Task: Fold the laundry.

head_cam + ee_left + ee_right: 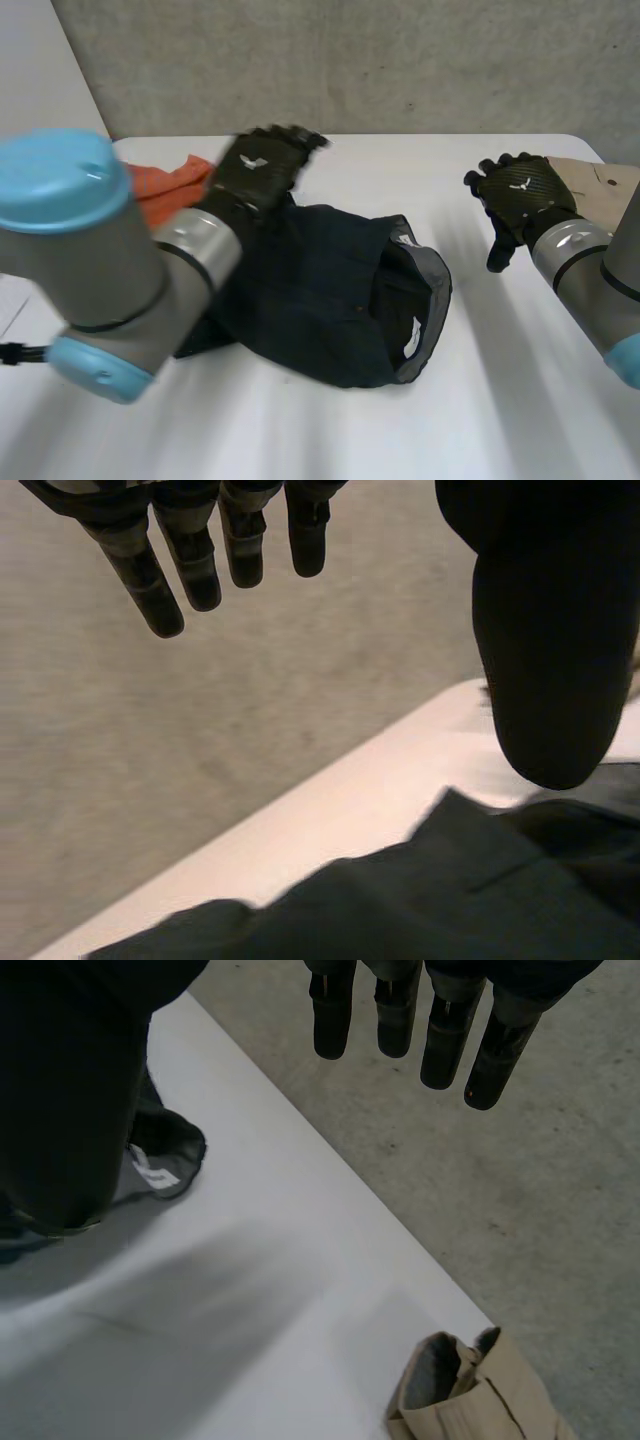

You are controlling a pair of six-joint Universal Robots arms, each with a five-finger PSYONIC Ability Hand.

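Nearest: left arm [80, 260] | left hand [258, 165] spread, empty, over far edge of dark garment [330, 300] | right hand [515, 200] straight-fingered, empty, well apart | lies crumpled at centre of desk [300, 430]; soft, limp, probably light; best pinched at grey-lined opening [432, 290]

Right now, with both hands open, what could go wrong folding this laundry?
The dark garment lies bunched, its waistband gaping; folding it as is would likely trap creases. The tan garment sits at the edge of the table near the right hand; a sweep might push it off. The left hand could snag the orange cloth beside it.
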